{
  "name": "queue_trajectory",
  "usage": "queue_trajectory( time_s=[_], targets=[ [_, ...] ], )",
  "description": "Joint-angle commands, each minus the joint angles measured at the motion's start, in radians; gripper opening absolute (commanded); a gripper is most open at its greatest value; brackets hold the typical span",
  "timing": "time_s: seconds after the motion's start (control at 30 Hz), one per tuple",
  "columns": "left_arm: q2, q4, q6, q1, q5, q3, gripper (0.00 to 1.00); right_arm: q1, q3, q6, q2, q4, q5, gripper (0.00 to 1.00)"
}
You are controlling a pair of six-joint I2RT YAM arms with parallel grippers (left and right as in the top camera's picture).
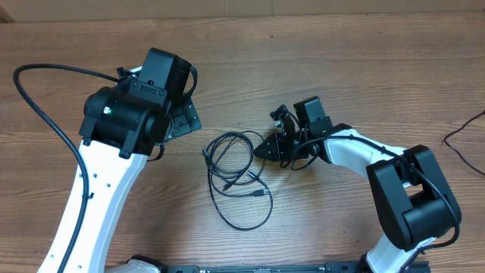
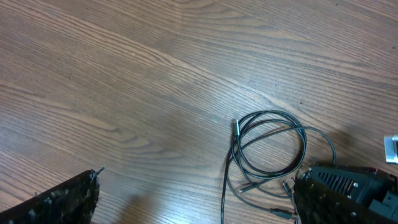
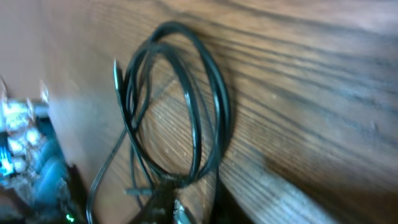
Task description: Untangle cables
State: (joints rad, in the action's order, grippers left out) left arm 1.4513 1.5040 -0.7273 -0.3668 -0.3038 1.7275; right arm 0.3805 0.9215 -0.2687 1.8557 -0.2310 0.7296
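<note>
The cables (image 1: 241, 135) are thin black cords lying in loose overlapping loops at mid-table, with a wider loop (image 1: 244, 227) trailing toward the front. My right gripper (image 1: 258, 148) sits at the loops' right edge. In the right wrist view, blurred, its fingertips (image 3: 166, 199) are pinched together where the cables (image 3: 217, 106) run into them. My left gripper (image 1: 182, 117) hovers to the upper left of the coil. It stands wide open (image 2: 199, 208) above the table, with nothing between its fingers (image 2: 62, 199); the coil (image 2: 305, 140) lies just ahead.
The table is bare brown wood (image 1: 341, 61). A thick black arm wire (image 1: 45, 114) arcs over the left side. Another dark wire (image 1: 462, 140) lies at the right edge. The right arm's white links (image 1: 356, 152) stretch from the front right.
</note>
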Motion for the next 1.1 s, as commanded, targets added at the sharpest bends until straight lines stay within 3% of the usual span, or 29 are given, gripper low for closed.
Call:
queue_trajectory(
  time_s=[0.0,0.23,0.33,0.5,0.67,0.87,0.97,1.07],
  targets=[
    [0.002,-0.001,-0.014,-0.002,-0.019,-0.007,0.99,0.006,-0.008,-0.040,0.003,0.002,0.087,0.04],
    [0.002,-0.001,-0.014,-0.002,-0.013,-0.009,1.00,-0.023,-0.003,-0.013,0.003,0.101,0.590,0.04],
    [0.002,-0.007,-0.013,-0.002,0.030,-0.016,1.00,-0.043,0.016,-0.077,0.002,0.187,0.745,0.04],
    [0.002,-0.051,-0.004,-0.002,0.136,-0.081,1.00,-0.080,0.062,-0.279,-0.010,0.328,0.747,0.04],
    [0.002,-0.166,0.105,-0.002,0.308,-0.227,1.00,-0.135,0.100,-0.530,-0.047,0.581,0.746,0.04],
    [0.002,-0.402,0.125,-0.002,0.506,-0.447,1.00,-0.166,0.101,-0.816,-0.099,0.946,0.746,0.04],
    [0.002,-0.599,0.117,-0.002,0.646,-0.570,1.00,-0.166,0.101,-0.954,-0.115,1.147,0.732,0.04],
    [0.002,-0.757,0.068,-0.002,0.694,-0.666,1.00,-0.166,0.101,-1.065,-0.117,1.322,0.678,0.04]
  ],
)
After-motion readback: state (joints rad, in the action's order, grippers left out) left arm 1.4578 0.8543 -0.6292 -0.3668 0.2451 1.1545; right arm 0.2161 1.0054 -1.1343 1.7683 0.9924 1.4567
